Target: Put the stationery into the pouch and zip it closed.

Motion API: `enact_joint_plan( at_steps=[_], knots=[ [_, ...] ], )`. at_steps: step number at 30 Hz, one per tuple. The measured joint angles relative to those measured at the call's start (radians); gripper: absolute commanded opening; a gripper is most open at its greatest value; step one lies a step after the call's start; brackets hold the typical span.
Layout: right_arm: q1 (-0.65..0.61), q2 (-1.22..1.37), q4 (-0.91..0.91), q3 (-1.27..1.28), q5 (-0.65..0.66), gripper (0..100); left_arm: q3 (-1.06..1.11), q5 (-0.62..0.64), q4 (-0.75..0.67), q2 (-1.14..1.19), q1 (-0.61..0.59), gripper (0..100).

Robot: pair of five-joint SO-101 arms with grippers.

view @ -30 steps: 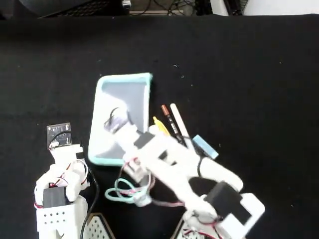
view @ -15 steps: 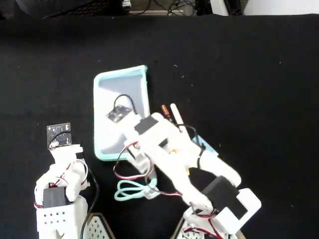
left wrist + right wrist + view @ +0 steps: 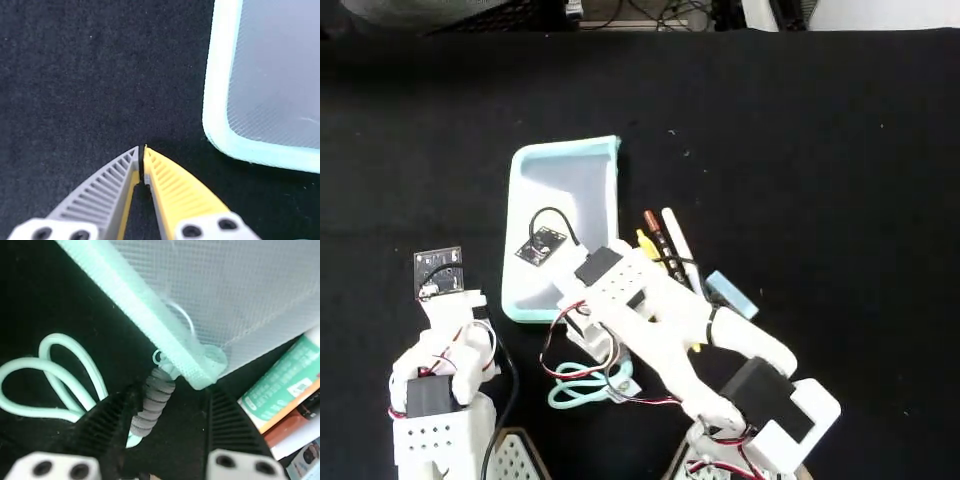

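pouch (image 3: 572, 183): translucent mesh, mint trim | right end effector (image 3: 169, 393): wide, around grey pull (image 3: 150, 409) | left end effector (image 3: 141, 149): pinched

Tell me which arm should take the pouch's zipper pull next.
Right, most likely. The right gripper, open, straddles the grey pull at the pouch corner, while the left gripper is shut, short of the pouch's rim.

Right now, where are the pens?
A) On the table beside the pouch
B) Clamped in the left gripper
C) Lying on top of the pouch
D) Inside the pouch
A: the pens lie on the black table alongside the pouch, outside its teal rim.
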Motion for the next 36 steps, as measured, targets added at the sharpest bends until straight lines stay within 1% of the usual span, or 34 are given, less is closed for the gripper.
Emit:
enact_joint_plan(
  at_steps=[4, 10, 16, 20, 24, 29, 34, 36],
  knots=[
    [0.000, 0.000, 0.054, 0.000, 0.037, 19.8, 0.000, 0.000, 0.000, 0.000, 0.000, 3],
    [0.000, 0.000, 0.080, 0.002, 0.044, 18.8, 0.000, 0.000, 0.000, 0.000, 0.000, 3],
    [0.000, 0.009, 0.080, 0.002, 0.044, 1.0, 0.000, 0.000, 0.000, 0.000, 0.000, 3],
    [0.006, 0.009, 0.068, 0.002, 0.044, 1.2, 0.000, 0.000, 0.000, 0.000, 0.000, 3],
    [0.092, 0.009, 0.038, 0.000, 0.046, 1.2, 0.000, 0.000, 0.000, 0.000, 0.000, 3],
    [0.199, 0.009, 0.026, -0.064, 0.043, 1.2, 0.000, 0.000, 0.000, 0.000, 0.000, 3],
    [0.199, 0.009, 0.035, -0.068, 0.044, 1.2, 0.000, 0.000, 0.000, 0.000, 0.000, 3],
    [0.167, 0.009, 0.055, -0.068, 0.044, 1.2, 0.000, 0.000, 0.000, 0.000, 0.000, 3]
  ],
)
